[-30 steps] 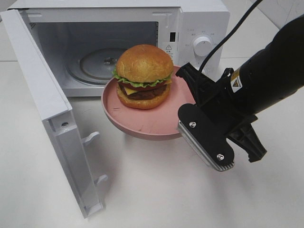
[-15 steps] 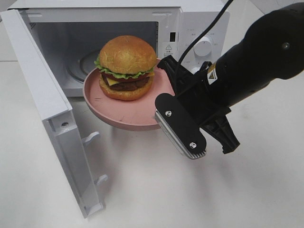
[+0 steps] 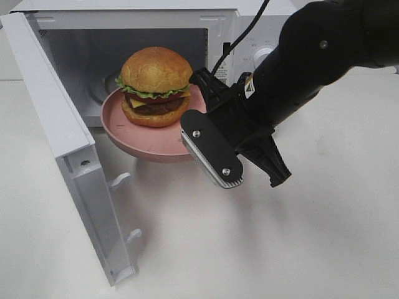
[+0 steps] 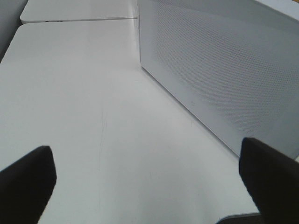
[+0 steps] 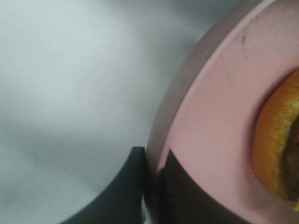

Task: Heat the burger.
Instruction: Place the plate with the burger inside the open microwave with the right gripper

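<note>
The burger (image 3: 154, 86), with a golden domed bun, lettuce, cheese and dark patty, sits on a round pink plate (image 3: 131, 134). My right gripper (image 3: 201, 112) is shut on the plate's right rim and holds it in the air at the mouth of the open white microwave (image 3: 262, 37). In the right wrist view my gripper (image 5: 154, 172) pinches the pink rim (image 5: 196, 107), with the bun's edge (image 5: 273, 149) beside it. My left gripper (image 4: 145, 182) is open over bare table next to the microwave's side wall (image 4: 219, 70).
The microwave door (image 3: 62, 143) stands wide open at the left, hinged on the left side. The glass turntable (image 3: 103, 84) lies inside the cavity behind the plate. A black cable (image 3: 240, 28) runs over the microwave's control panel.
My right gripper has carried the plate and burger to the left and farther back, from in front of the microwave to its opening. The left gripper shows no change.
</note>
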Tool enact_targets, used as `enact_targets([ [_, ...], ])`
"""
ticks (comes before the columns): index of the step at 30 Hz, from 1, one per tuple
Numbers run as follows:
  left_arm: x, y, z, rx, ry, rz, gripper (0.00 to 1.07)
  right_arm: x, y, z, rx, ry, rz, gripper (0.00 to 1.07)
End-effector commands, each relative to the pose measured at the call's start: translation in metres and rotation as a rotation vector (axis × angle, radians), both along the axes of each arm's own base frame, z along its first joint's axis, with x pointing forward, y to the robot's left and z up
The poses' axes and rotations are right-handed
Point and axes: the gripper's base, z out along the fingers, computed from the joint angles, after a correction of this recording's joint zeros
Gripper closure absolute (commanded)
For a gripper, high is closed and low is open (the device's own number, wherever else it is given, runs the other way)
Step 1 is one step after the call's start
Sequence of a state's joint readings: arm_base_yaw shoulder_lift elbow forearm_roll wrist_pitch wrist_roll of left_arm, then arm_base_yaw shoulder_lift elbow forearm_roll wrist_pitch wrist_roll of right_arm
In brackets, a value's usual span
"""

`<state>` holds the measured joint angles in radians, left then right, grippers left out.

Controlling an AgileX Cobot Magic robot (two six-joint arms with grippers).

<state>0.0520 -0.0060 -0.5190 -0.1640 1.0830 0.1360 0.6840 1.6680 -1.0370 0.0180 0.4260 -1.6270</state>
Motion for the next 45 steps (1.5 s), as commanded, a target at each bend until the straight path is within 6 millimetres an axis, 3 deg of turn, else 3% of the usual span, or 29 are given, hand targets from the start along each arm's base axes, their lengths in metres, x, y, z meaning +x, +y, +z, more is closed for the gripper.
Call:
enact_targets([
  [1, -0.002, -0.001, 0.000, -0.011, -0.024, 0.003, 0.07, 0.009, 0.008, 0.012, 0.046, -0.061, 0.006, 1.07],
  [12, -0.002, -0.001, 0.000, -0.011, -0.024, 0.003, 0.07, 0.031, 0.026, 0.014, 0.042, -0.049, 0.000, 1.07],
  [45, -0.002, -0.001, 0.000, -0.011, -0.024, 0.003, 0.07, 0.084, 0.067, -0.003, 0.048, -0.031, -0.073, 1.07],
])
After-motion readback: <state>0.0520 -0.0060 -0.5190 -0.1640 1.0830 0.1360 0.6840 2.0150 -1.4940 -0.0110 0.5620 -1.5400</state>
